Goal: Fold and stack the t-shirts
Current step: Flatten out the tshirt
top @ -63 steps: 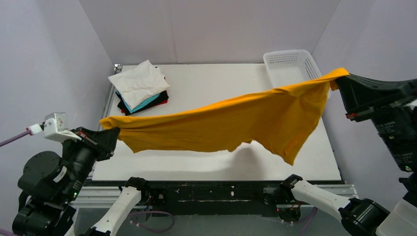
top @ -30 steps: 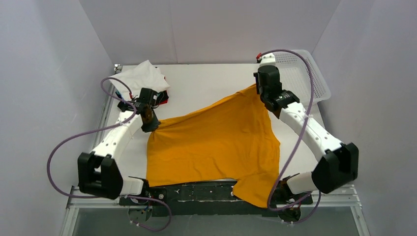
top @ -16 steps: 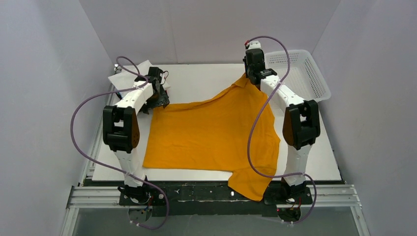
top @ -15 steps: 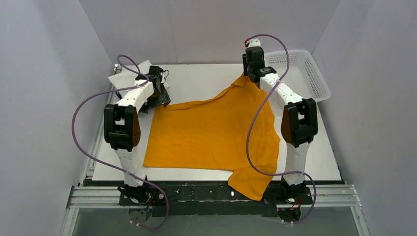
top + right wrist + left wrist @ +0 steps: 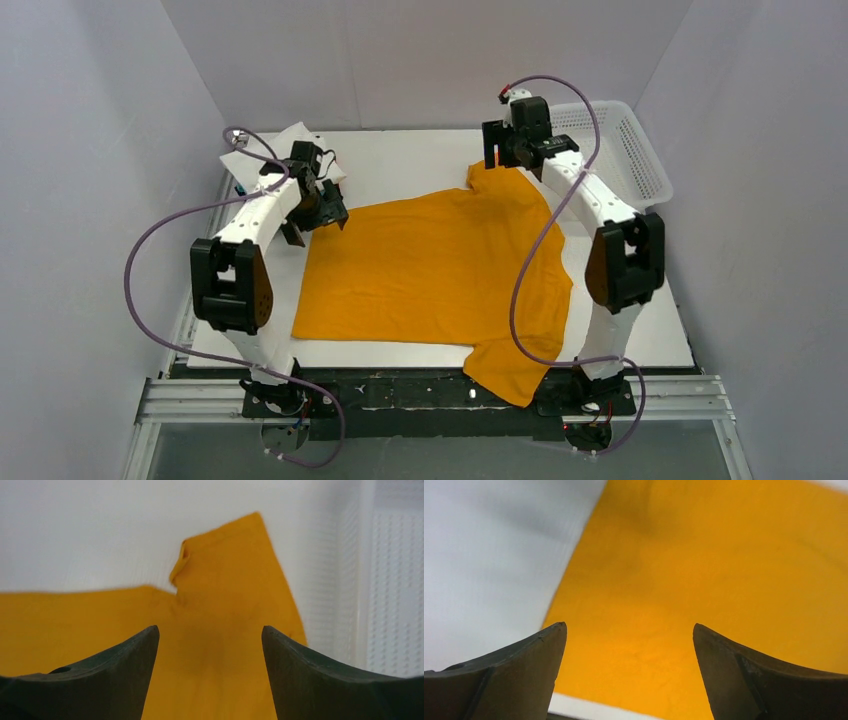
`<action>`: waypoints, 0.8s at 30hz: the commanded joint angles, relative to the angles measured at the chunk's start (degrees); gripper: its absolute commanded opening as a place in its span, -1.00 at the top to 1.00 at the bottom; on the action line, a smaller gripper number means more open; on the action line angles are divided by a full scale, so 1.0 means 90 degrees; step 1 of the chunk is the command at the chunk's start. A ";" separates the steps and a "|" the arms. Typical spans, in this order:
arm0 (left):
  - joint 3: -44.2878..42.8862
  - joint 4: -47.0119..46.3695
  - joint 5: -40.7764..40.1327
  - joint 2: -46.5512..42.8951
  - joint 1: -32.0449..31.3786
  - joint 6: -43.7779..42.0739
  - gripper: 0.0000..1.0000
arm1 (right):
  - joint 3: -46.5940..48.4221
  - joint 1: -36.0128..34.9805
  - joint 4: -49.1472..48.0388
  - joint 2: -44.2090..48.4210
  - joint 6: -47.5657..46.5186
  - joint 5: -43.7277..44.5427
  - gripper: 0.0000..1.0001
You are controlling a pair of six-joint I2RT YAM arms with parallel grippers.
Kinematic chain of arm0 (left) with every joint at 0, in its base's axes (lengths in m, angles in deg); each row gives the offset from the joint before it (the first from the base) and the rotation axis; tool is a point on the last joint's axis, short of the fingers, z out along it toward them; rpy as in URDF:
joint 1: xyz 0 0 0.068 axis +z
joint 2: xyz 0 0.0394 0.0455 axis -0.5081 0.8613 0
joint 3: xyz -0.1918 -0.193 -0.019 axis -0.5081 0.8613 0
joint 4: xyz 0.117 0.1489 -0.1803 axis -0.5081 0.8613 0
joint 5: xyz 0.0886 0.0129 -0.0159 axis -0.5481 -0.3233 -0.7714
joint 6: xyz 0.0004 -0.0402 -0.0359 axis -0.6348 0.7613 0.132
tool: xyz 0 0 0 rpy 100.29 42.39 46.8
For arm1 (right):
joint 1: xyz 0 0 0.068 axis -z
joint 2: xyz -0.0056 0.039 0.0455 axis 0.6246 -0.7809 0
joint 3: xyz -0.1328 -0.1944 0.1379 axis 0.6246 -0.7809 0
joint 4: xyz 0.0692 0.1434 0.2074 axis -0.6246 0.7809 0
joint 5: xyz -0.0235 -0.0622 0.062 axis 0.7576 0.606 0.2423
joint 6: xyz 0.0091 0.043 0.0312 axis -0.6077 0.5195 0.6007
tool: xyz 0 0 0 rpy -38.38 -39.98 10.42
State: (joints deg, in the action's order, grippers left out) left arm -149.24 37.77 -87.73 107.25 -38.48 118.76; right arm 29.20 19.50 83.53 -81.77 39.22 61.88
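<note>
I had the white mesh basket (image 5: 642, 160) at the far right corner of the desk (image 5: 400, 160), and what I could see of its inside was white perforated floor, part of it hidden behind the right arm. The orange-yellow t-shirt (image 5: 430, 265) lay spread flat across the middle of the desk, one sleeve draped over the near edge toward the right, its far right corner just beside the basket. The stack of folded shirts (image 5: 290, 138) sat at the far left corner, a white one on top and the rest mostly hidden behind the left arm. From above I could place the left gripper (image 5: 315, 222) at the shirt's far left corner and the right gripper (image 5: 497, 158) at its far right corner, but the gap between the fingers was hard to read there. The wrist views settled it. The left gripper (image 5: 629, 630) had its fingers (image 5: 524, 665) spread wide with nothing between them, over the cloth's (image 5: 704, 570) edge. The right gripper (image 5: 210, 630) was equally wide and gripping nothing, above a small turned-over corner of the shirt (image 5: 230, 580), with the basket's wall (image 5: 395, 580) at the right.
</note>
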 commanded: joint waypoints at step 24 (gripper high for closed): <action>0.5215 0.0767 0.1676 -0.3112 -0.0064 0.1847 -0.96 | -0.6599 -0.0645 -0.0282 0.3724 0.2794 -0.1503 -0.63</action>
State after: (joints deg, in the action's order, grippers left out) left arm -104.82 40.46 -78.48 76.41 -38.89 132.81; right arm -29.21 13.73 84.47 -48.46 62.49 47.06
